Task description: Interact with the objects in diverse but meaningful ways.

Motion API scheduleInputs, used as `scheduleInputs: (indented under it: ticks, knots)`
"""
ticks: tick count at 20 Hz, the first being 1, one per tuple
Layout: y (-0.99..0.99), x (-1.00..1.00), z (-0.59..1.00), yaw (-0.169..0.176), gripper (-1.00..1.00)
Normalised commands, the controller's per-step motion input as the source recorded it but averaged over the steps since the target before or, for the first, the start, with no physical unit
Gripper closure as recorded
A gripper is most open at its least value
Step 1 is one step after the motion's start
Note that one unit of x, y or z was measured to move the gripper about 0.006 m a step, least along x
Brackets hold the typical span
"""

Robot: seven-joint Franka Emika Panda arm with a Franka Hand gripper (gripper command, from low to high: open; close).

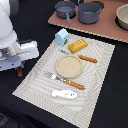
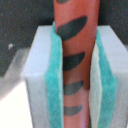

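The gripper (image 1: 19, 69) hangs off the striped placemat (image 1: 100, 75), at about 9 o'clock from the round tan plate (image 1: 68, 66) in the mat's middle. In the wrist view its jaws are clamped on a red-orange stick with dark slanted marks (image 2: 75, 45). The teal pads (image 2: 52, 90) press both long sides, so it sits lengthwise between them. That grip probably keeps a thin, round toy from rolling or twisting out while it is carried.

The rest of the task's things lie spread around the plate, apart from one another, which leaves each open to a grasp from above:

- One pale blue-white carton (image 1: 61, 36) stands upright at 11 o'clock.
- One golden scored bread loaf (image 1: 77, 46) lies at 1 o'clock.
- One orange fork handle (image 1: 87, 59) lies at 2 o'clock.
- One fork with an orange handle (image 1: 65, 80) lies at 6 o'clock, just below the plate.
- One small white speckled piece (image 1: 64, 93) lies further out at 6 o'clock.

Off the mat at 12 o'clock, a pinkish board (image 1: 107, 27) holds one grey long-handled saucepan (image 1: 65, 9) and one larger dark pot (image 1: 90, 12). One pale bowl (image 1: 123, 17) is cut by the frame edge.
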Motion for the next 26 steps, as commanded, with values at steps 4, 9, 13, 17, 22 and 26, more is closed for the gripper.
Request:
scheduleInputs:
  ticks: [4, 9, 13, 17, 22, 26]
  knots:
    - [0.0, 0.05, 0.62, -0.031, 1.0]
    - [0.0, 0.14, 0.75, -0.049, 1.0]
    - [0.0, 0.29, 0.72, -0.044, 1.0]
    - [0.0, 0.53, 0.58, -0.051, 1.0]
    - [0.04, 0.83, 0.43, -0.049, 1.0]
    - [0.06, 0.88, 0.46, -0.047, 1.0]
